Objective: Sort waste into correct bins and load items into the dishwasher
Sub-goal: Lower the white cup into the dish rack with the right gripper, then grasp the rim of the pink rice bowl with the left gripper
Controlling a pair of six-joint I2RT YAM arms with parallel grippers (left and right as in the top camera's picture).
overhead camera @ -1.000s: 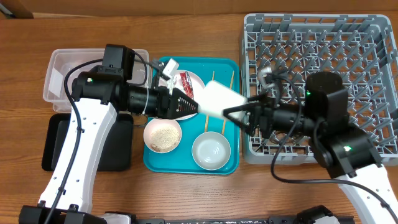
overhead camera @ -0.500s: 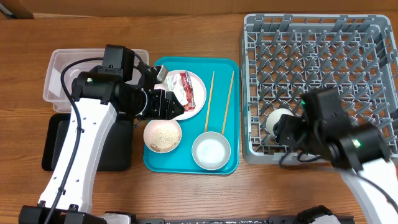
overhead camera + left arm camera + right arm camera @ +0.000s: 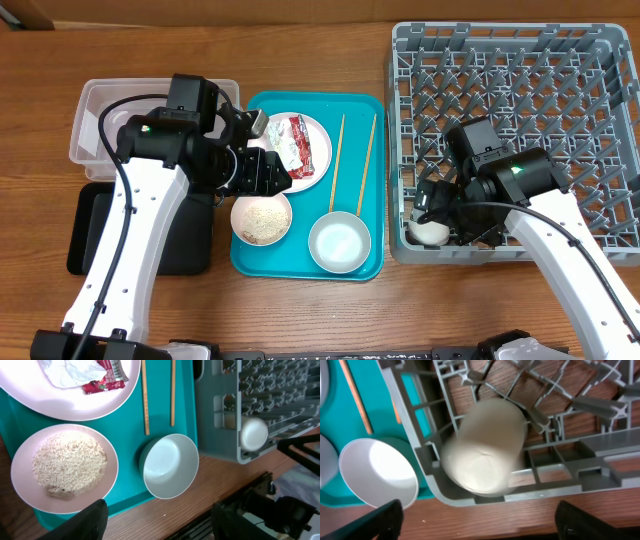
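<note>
The small white cup (image 3: 431,233) lies on its side in the front-left corner of the grey dish rack (image 3: 510,40); it looks blurred in the right wrist view (image 3: 487,447). My right gripper (image 3: 430,207) (image 3: 479,505) is open just above it and holds nothing. My left gripper (image 3: 278,172) (image 3: 160,505) is open and empty above the plate's front edge. The pink-white plate (image 3: 318,150) holds the red wrapper (image 3: 300,145) and the white tissue (image 3: 75,370). The pink bowl (image 3: 262,218) holds the rice grains (image 3: 67,457). The grey bowl (image 3: 340,243) and two chopsticks (image 3: 337,150) lie on the teal tray.
The teal tray (image 3: 377,110) sits between the arms. The clear tub (image 3: 95,120) stands at the far left, with the black tray (image 3: 85,235) in front of it. The rack fills the right side. The table's front edge is close.
The right gripper carried the white cup from above the teal tray into the rack's front-left corner and opened. The left gripper drew back left over the plate.
</note>
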